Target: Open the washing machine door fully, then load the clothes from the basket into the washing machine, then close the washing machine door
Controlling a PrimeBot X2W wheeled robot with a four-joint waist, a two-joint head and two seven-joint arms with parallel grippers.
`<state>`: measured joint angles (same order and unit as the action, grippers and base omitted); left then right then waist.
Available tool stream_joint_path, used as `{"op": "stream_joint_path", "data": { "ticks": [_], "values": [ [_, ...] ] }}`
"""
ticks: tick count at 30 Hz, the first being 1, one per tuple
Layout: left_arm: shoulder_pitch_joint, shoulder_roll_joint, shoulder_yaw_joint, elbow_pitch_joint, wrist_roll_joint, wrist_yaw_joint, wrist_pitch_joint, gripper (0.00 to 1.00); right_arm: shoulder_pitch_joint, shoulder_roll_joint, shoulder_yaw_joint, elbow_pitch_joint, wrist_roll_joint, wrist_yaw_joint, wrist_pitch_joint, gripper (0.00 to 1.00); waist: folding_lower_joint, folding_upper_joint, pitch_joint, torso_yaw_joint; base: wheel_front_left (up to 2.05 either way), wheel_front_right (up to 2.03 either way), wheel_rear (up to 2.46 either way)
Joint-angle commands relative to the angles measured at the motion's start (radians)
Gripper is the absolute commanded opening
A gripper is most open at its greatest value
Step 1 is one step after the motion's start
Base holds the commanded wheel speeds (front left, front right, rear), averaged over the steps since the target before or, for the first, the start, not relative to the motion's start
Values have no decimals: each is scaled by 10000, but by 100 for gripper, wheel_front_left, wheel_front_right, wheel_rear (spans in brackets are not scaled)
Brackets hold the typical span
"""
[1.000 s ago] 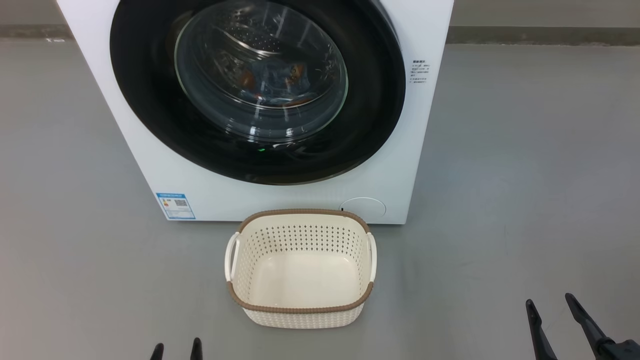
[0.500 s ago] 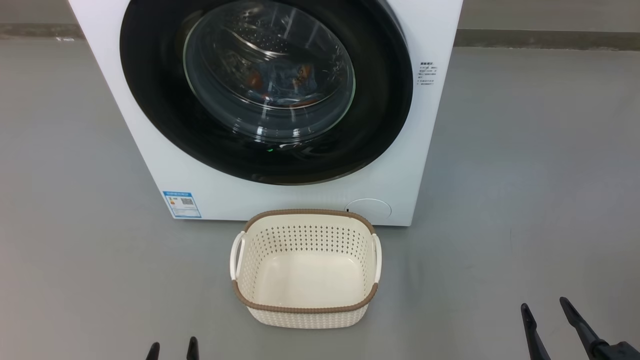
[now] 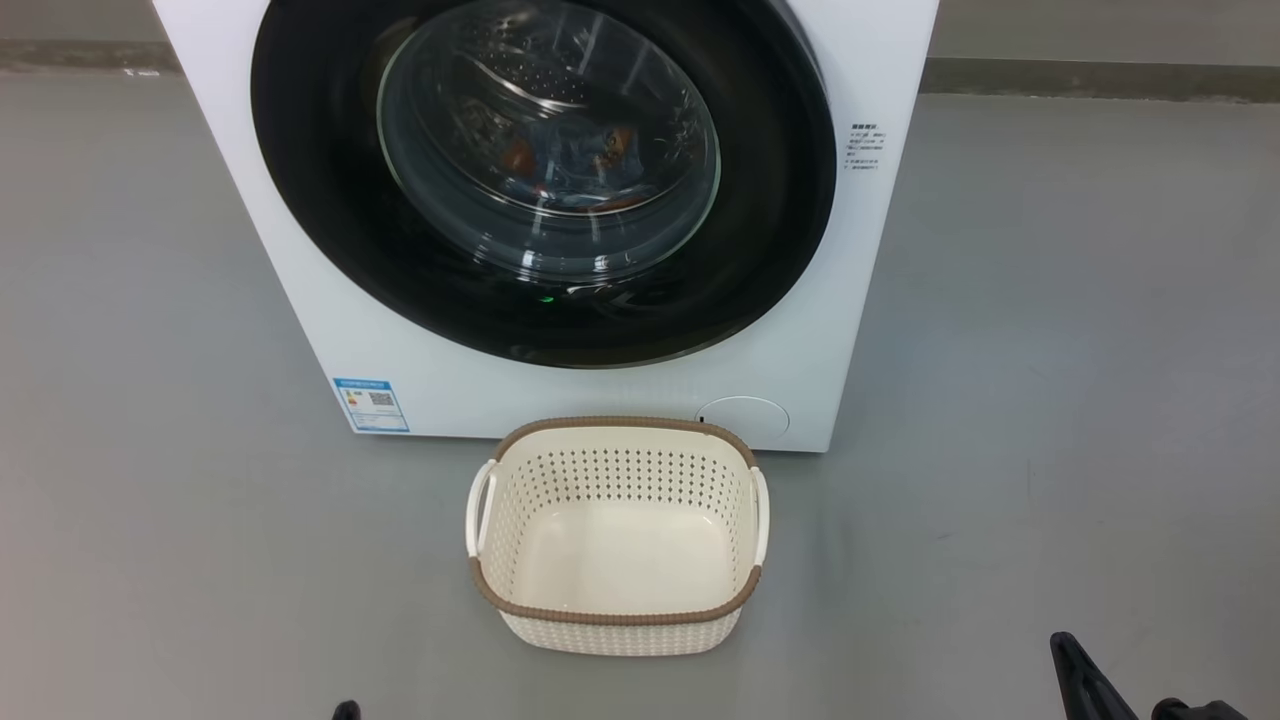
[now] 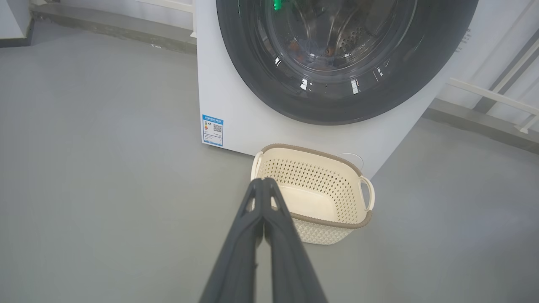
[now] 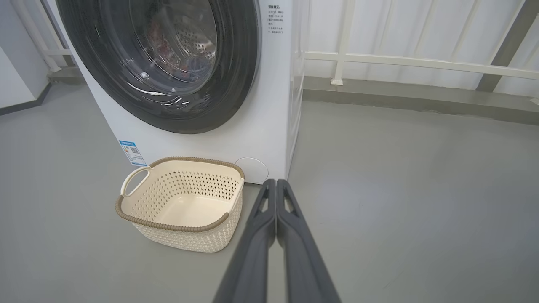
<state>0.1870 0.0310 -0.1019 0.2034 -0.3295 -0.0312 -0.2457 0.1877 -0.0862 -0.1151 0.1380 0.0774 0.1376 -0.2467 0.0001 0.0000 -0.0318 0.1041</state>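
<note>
The white washing machine (image 3: pixel 290 230) stands ahead with its washing machine door (image 3: pixel 320 200) shut flat against the front. Through the glass bowl the clothes (image 3: pixel 570 160) lie inside the drum, blue with orange patches. On the floor before the machine sits the basket (image 3: pixel 620 618), cream with a brown rim and nothing in it. At the bottom edge of the head view my left gripper (image 3: pixel 346 710) shows only its tip. In the left wrist view my left gripper (image 4: pixel 263 182) is shut, fingers pressed together, short of the basket (image 4: pixel 324 223). My right gripper (image 5: pixel 276 183) is shut too, right of the basket (image 5: pixel 168 227).
Grey floor spreads on both sides of the machine. A blue label sticker (image 3: pixel 371 404) and a round cover (image 3: pixel 745 417) mark its lower front. A white railing (image 5: pixel 421 63) runs along the wall to the right, above a low grey ledge (image 5: pixel 421 101).
Both grippers have gone from open to shut and sit lower in the head view. The head camera has shifted a little, so the machine and basket appear slightly further right.
</note>
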Motion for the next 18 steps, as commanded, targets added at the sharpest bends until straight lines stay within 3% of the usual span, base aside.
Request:
{"op": "stream_joint_path", "data": {
  "ticks": [1,18],
  "values": [
    [-149,69,81,-178,-253,-33,31,0,-161,-70,-63,-186,425,-8,81,0,12,0,-1,-22,0,0,0],
    [-546,141,315,-73,-2088,-170,484,0,-529,-9,-14,-39,2542,-17,551,0,0,0,57,-173,0,0,0]
  ]
}}
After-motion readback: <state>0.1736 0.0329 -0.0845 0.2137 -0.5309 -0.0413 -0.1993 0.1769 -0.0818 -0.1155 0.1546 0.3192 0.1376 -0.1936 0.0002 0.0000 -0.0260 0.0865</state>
